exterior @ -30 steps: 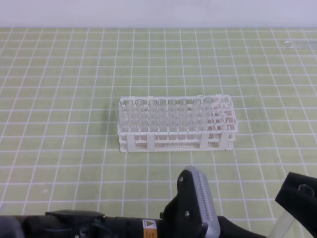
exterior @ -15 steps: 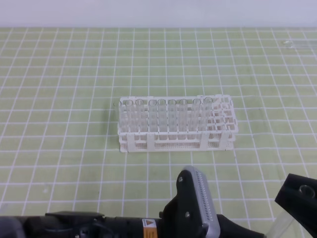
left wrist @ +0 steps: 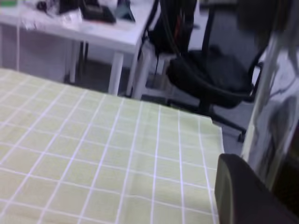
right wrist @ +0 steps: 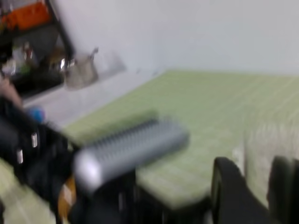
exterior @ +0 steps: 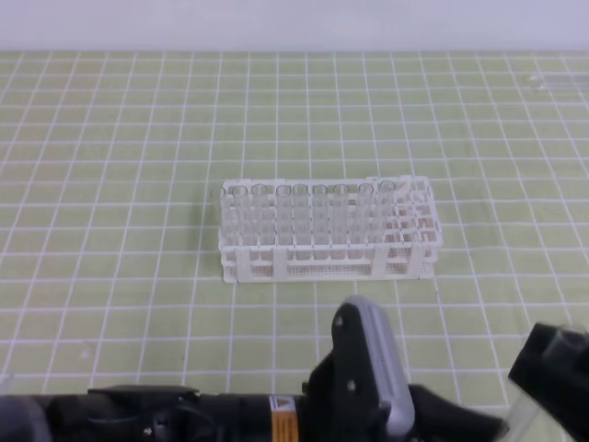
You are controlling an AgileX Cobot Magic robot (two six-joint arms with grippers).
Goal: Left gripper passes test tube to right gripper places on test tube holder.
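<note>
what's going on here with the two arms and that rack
A handover is under way near the front edge of the table. The left gripper is closed on a clear test tube. The right gripper is close by it, but the blur hides whether it has taken hold yet. The white test tube holder sits mid-table with a row of tubes already in it, and neither gripper is at it.

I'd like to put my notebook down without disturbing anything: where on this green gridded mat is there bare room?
Bare mat lies left of the white plastic lattice rack, between it and the far edge, and right of it up to a clear item in the far right corner. The near edge is crowded by the black robot arms.
</note>
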